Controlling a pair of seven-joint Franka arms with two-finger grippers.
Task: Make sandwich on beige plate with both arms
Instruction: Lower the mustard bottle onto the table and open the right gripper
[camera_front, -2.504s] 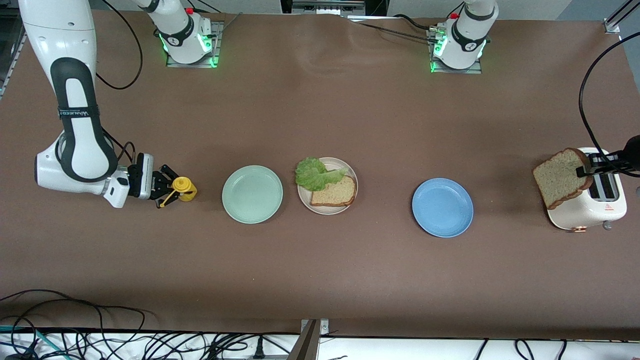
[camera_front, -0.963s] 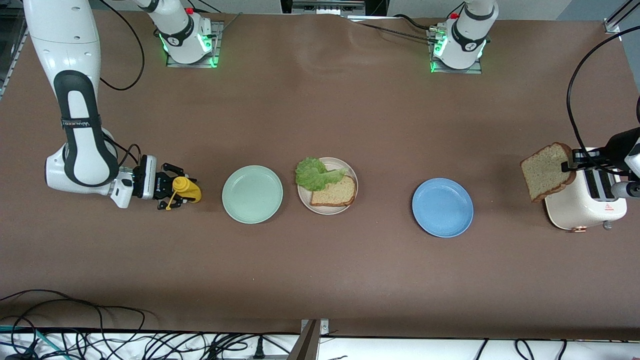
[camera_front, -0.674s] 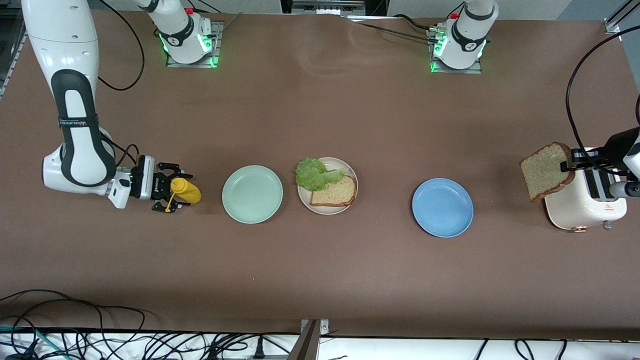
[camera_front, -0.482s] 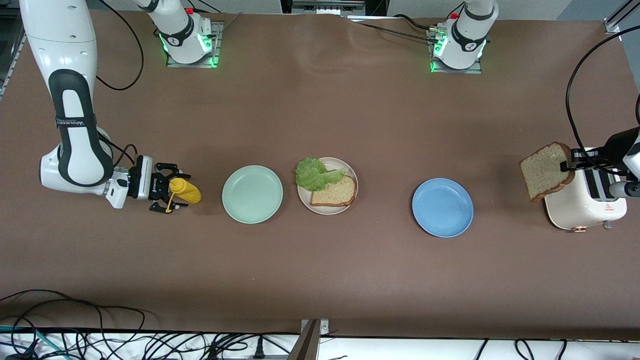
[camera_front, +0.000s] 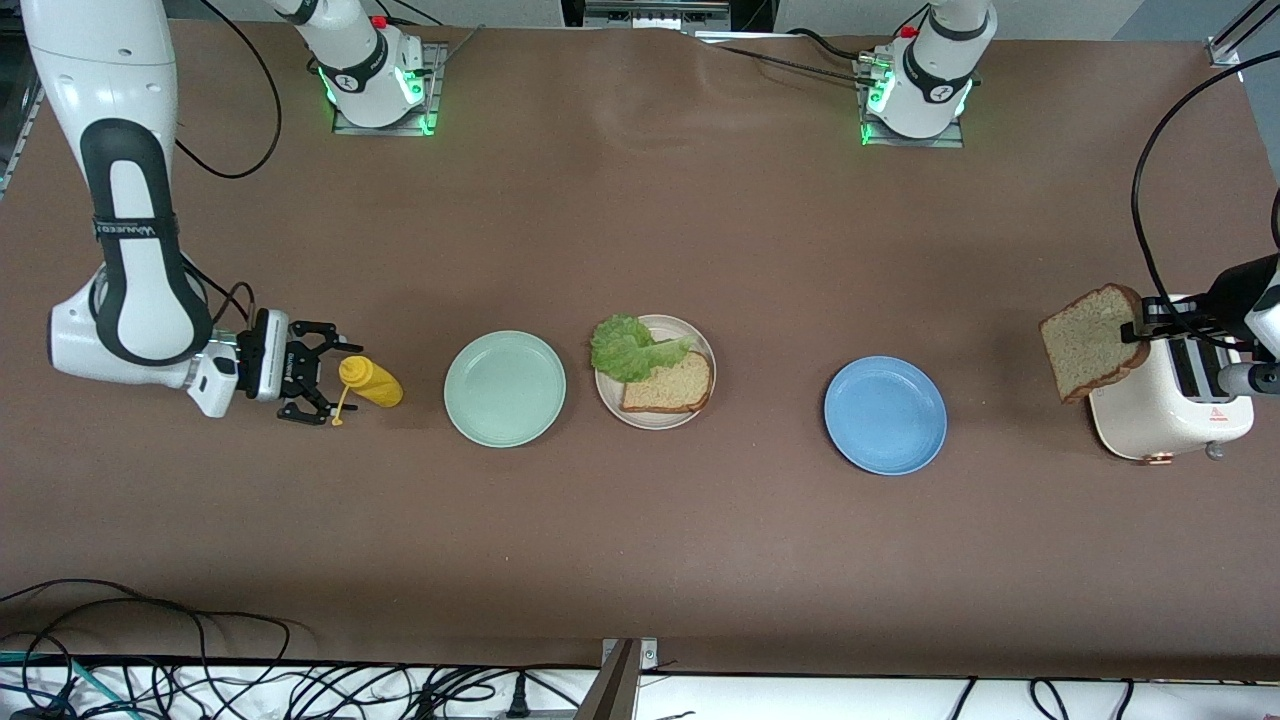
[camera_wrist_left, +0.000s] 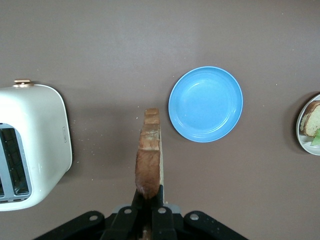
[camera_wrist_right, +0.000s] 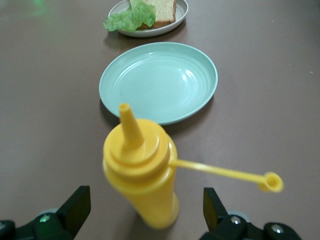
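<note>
At the right arm's end of the tabletop (camera_front: 640, 550), the right claw (camera_front: 318, 385) stood wide open, holding nothing, its fingers drawn just clear of an upright yellow mustard bottle (camera_front: 371, 381). Beside the bottle sat a mint green plate (camera_front: 505, 389), then the beige plate (camera_front: 655, 371) carrying 1 bread slice (camera_front: 668, 384) and a lettuce leaf (camera_front: 630, 347). A blue plate (camera_front: 885, 415) came next. The left claw (camera_front: 1150, 326), clamped on a second bread slice (camera_front: 1088, 343), hung beside the white toaster (camera_front: 1180, 410).

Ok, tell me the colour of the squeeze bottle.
Yellow squeeze bottle, clearest in the right wrist view.
</note>
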